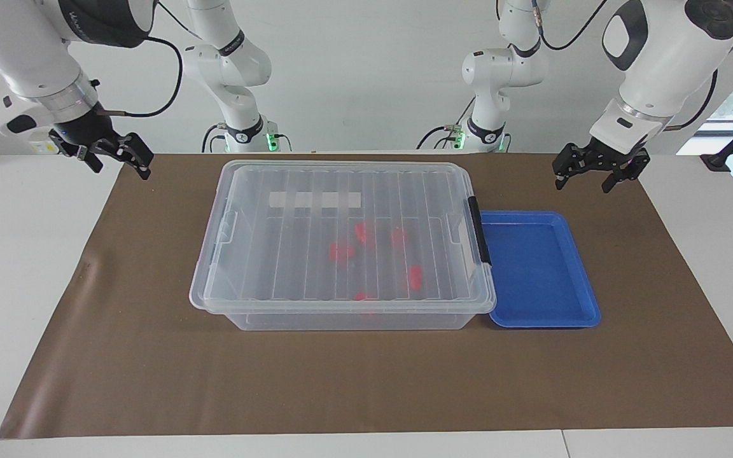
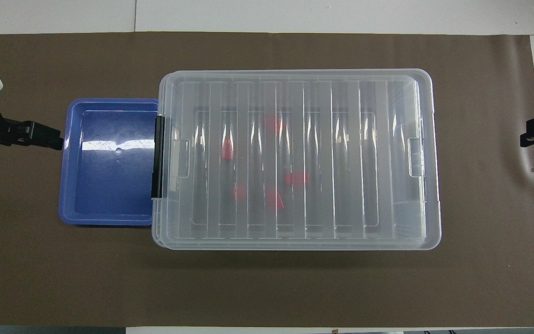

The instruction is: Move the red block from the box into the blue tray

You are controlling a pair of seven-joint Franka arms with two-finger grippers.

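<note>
Hanging with fingers spread and holding nothing, the left gripper hovers over the brown mat near the tray's outer edge, at its own arm's end of the table, the tray just below it in the facing view. The right gripper is likewise spread and empty, by the middle of the mat's edge at the other end. Both arms are bent high with wrists tilted down toward the table, and seem to be waiting.

The box sits mid-mat with its lid on and a black latch at the end touching the tray. Several red blocks lie inside, blurred through the ribbed lid; one block lies toward the latch end. The tray is bare.

No step looks begun. The first move, I judge, is freeing the latch and lifting the lid off, likely with the left gripper since the latch faces it; only then can a block be picked.
</note>
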